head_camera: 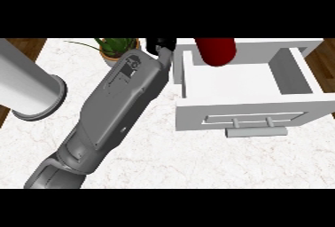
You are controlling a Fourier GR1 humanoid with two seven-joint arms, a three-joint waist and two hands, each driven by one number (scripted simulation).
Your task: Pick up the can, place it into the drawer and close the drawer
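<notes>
Marble-patterned counter [196,159] is filling most of the frame, with strips of wooden floor showing at the upper left and upper right corners. One grey forearm [114,111] is stretching diagonally from the lower left of the frame up toward the top centre, ending in a black hand [161,44] right at the upper edge, just left of the drawer. Only a small part of that hand is showing, so whether its fingers are curled or straight cannot be told, nor which of the robot's arms this is.

Drawer [245,111] is standing open in the right half of the frame, a white box with grey inner walls, its front panel facing the lower edge and carrying a grey bar handle [256,131]. The red can [216,51] is in the air above the drawer's far end, at the top of the frame, a little right of centre. Its long axis is running roughly up and down in the picture, with the rounded end pointing down toward the drawer's floor and its upper part cut off by the frame's edge. The can is just right of the black hand; contact between them cannot be made out.

A white cylinder with a grey base ring [29,86] is lying at the left edge. A potted green plant [116,48] is standing at the top, left of the forearm.
</notes>
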